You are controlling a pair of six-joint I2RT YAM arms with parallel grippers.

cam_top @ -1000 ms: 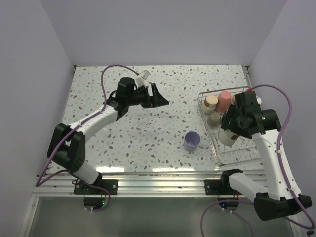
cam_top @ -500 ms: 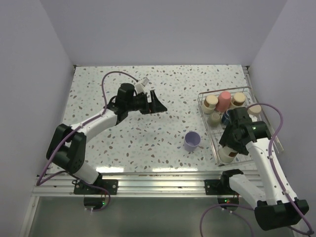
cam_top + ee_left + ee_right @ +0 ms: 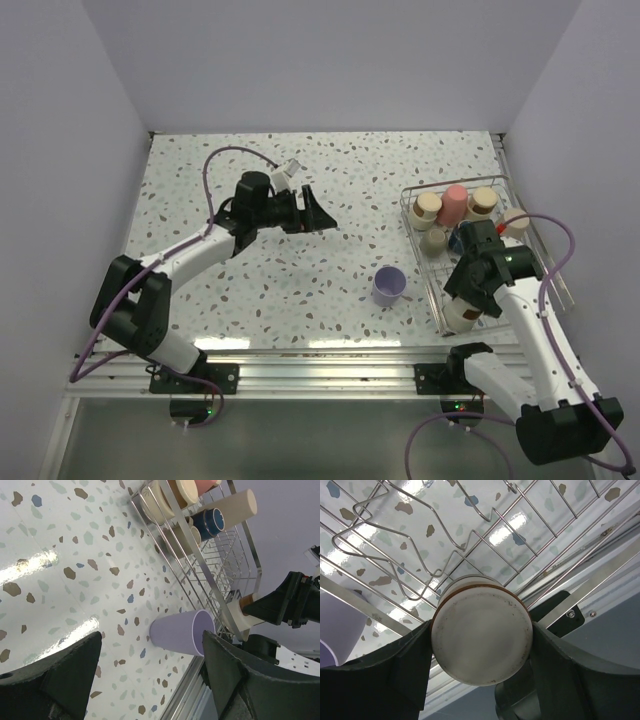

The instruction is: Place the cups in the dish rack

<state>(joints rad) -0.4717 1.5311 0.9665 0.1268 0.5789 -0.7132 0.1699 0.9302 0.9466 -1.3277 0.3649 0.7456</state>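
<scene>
A lavender cup (image 3: pixel 389 285) stands upright on the speckled table, left of the dish rack (image 3: pixel 427 268). My left gripper (image 3: pixel 315 215) hovers open and empty over the table's middle, well short of that cup; in the left wrist view the lavender cup (image 3: pixel 180 630) shows between my fingers (image 3: pixel 65 680) but far beyond them. My right gripper (image 3: pixel 462 303) is shut on a beige cup (image 3: pixel 460 316) at the rack's near-left corner. The right wrist view shows this cup's round base (image 3: pixel 480 630) clamped between both fingers, over the rack wires (image 3: pixel 360 597). Several cups lie at the rack's far end: tan (image 3: pixel 427 208), pink (image 3: pixel 455 203), dark blue (image 3: pixel 458 240).
The rack (image 3: pixel 198 580) takes up the table's right side, close to the right wall. The aluminium rail (image 3: pixel 300 365) runs along the near edge, in front of the lavender cup. Purple cables loop off both arms.
My right arm has carried the beige cup from above the rack's middle down to its near-left corner. The left gripper has drifted slightly nearer and stayed open.
</scene>
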